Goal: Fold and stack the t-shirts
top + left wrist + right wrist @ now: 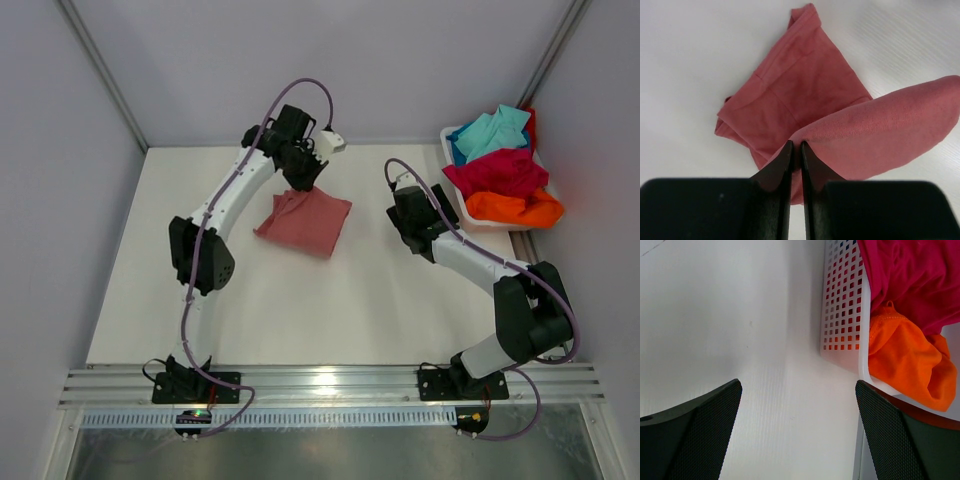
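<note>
— What is surrounding the arms?

— A white table [300,310] is sitting between pale grey walls [60,200], and a metal rail [330,385] is running along its near edge. A white tub [452,190] is standing at the far right, holding the turquoise tee [490,130], crimson tee [495,170] and orange tee [515,208].

— Where is the pink tee [305,222] lying?

— Mid-table, partly folded. The left gripper [302,178] is pinching one edge of it. In the wrist view its fingers [785,160] are pressing together on a lifted fold, which is bulging off to the right, while the rest is lying flat beyond the tips.

— And the right gripper [408,222]?

— It is hovering just beside the tub with its fingers [715,415] spread wide, gripping nothing, well apart from the pink tee.
</note>
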`<state>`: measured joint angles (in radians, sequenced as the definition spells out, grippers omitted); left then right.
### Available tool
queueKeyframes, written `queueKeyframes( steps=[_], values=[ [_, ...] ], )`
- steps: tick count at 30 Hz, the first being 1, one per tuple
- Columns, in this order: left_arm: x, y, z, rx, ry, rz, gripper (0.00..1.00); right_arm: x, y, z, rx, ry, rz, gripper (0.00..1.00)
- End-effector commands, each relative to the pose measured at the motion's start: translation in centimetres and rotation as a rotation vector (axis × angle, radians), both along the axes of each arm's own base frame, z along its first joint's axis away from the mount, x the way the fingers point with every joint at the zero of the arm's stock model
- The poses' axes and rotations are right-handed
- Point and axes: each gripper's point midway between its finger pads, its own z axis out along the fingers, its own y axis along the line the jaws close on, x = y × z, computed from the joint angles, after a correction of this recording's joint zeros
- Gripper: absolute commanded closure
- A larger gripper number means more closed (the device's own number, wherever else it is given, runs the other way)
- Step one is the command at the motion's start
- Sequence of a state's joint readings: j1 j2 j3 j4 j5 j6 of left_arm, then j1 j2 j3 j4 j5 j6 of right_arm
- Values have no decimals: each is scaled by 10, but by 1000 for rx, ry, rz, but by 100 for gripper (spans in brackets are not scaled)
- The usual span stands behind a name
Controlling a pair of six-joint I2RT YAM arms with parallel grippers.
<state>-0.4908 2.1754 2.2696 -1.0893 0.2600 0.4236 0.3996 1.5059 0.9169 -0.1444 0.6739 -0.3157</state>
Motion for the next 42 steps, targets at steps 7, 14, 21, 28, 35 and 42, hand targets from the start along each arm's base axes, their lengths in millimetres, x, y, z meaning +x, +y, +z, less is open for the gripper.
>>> queueKeyframes(
  steps=[7, 14, 21, 28, 35, 42],
  values=[
    [56, -7, 44, -41, -262, 84, 89, 11, 5, 22, 40, -71, -4, 1],
    [84, -9, 24, -1, -317, 110, 88, 11, 6, 22, 45, -70, -2, 1],
    [100, -16, -8, 6, -308, 124, 88, 11, 6, 21, 43, -66, 0, 1],
    [112, -22, -35, 10, -302, 124, 87, 11, 6, 16, 39, -54, 1, 1],
    [118, -24, -54, 21, -291, 120, 87, 12, 7, 12, 31, -42, 1, 1],
    [127, -26, -83, 26, -277, 164, 87, 12, 6, 10, 30, -36, 0, 1]
  ],
)
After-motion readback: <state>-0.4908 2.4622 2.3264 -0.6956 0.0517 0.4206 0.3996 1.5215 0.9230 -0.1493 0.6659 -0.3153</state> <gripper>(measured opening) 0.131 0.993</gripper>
